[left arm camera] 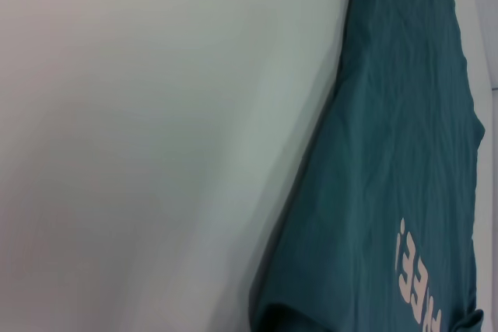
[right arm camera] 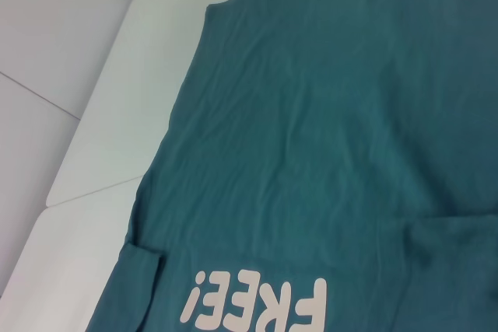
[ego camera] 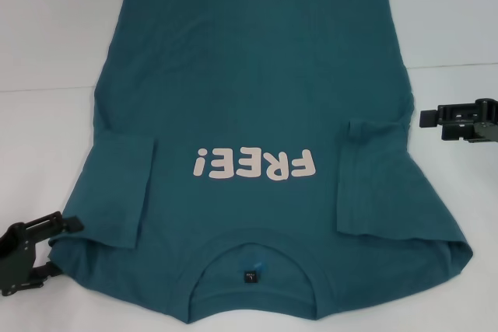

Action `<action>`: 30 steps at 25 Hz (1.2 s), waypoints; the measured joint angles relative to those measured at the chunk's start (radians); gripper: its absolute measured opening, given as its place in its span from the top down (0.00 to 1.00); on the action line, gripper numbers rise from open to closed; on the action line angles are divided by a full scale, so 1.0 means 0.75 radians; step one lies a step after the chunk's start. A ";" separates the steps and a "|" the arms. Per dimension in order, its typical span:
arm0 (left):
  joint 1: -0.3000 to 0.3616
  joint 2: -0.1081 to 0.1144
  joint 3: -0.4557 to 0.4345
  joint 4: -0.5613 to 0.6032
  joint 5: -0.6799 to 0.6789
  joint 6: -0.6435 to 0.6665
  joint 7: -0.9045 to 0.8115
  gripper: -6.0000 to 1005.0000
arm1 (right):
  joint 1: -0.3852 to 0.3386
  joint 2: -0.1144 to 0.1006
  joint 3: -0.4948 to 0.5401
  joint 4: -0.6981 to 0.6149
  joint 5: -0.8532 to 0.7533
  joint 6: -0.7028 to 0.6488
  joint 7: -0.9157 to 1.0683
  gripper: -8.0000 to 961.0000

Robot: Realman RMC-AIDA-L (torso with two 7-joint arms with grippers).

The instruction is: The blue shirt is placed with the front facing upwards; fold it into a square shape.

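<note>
White and smooth, the desk [ego camera: 47, 52] fills the whole scene, with thin lines crossing it near the far edge. On it lies the blue shirt [ego camera: 257, 91], spread flat with its front up. The shirt is dark teal. Pale pink letters [ego camera: 254, 164] on the chest spell "FREE!", upside down as seen from the head view. The round ribbed collar [ego camera: 255, 270] lies nearest the robot, with a small dark tag inside it. Both short sleeves are folded in over the body of the shirt. The cloth has soft wrinkles.

The left hand [ego camera: 37, 250] sits low at the near corner of the shirt, right by the shoulder edge, maybe touching it. It is wide open. The right hand [ego camera: 436, 118] is well off the shirt's side, near the folded sleeve, and holds nothing. I cannot tell how far apart its fingers are.

The shirt lies between the two hands.
</note>
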 joint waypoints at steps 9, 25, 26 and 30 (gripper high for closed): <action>-0.018 0.001 0.007 -0.007 -0.010 -0.069 0.000 0.12 | -0.006 0.000 0.001 0.000 0.000 0.000 0.000 0.20; -0.067 0.009 0.023 -0.039 -0.003 -0.119 0.031 0.13 | -0.011 0.000 0.015 0.000 0.001 0.005 0.000 0.20; -0.068 0.009 0.024 -0.039 -0.003 -0.117 0.031 0.14 | -0.012 0.000 0.018 0.000 0.002 0.005 0.000 0.20; -0.067 0.010 0.024 -0.039 -0.003 -0.114 0.035 0.27 | -0.014 0.000 0.029 0.000 0.002 0.001 0.000 0.20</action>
